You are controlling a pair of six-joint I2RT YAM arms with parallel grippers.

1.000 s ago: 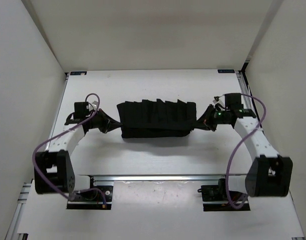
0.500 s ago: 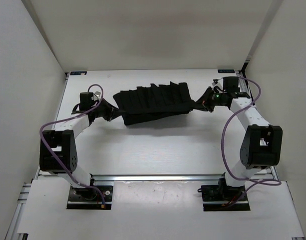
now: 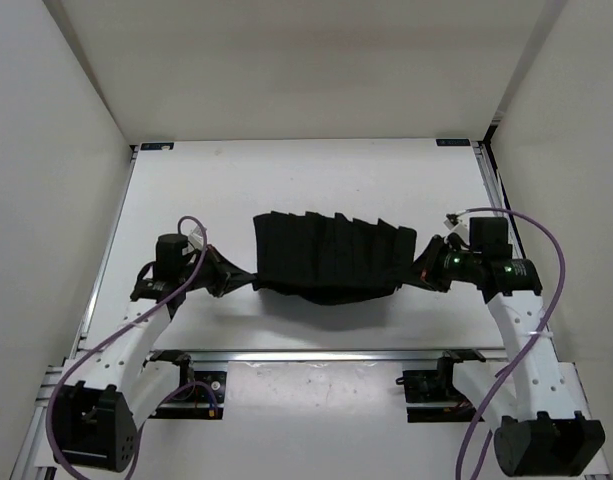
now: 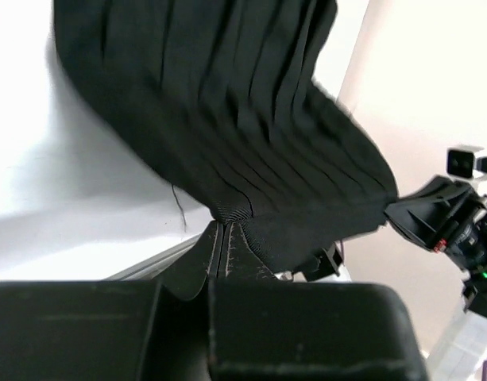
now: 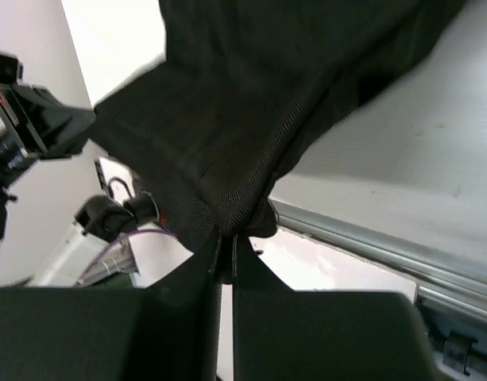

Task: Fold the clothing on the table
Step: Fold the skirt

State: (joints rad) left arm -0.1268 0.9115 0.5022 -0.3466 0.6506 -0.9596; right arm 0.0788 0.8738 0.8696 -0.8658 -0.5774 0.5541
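The clothing [image 3: 328, 255] is a black pleated garment stretched sideways between both grippers over the near half of the white table [image 3: 286, 180]. It hangs above the surface and casts a shadow under its lower edge. My left gripper [image 3: 242, 283] is shut on the garment's left corner. In the left wrist view the fingers [image 4: 219, 230] pinch a woven hem, and the pleats of the clothing [image 4: 227, 111] fan away. My right gripper [image 3: 419, 272] is shut on the right corner. In the right wrist view the jaws pinch the bunched hem at the gripper [image 5: 226, 235], below the clothing [image 5: 251, 95].
The table's aluminium front rail [image 3: 316, 353] runs just below the garment and also shows in the right wrist view [image 5: 362, 238]. White walls enclose the table on three sides. Purple cables [image 3: 536, 300] loop off both arms. Black marks [image 3: 156, 146] sit at the far corners.
Both arms first carried the garment toward the far side, then pulled it back toward the near edge. It now hangs stretched and level, closer to the front rail. Both grips are unchanged.
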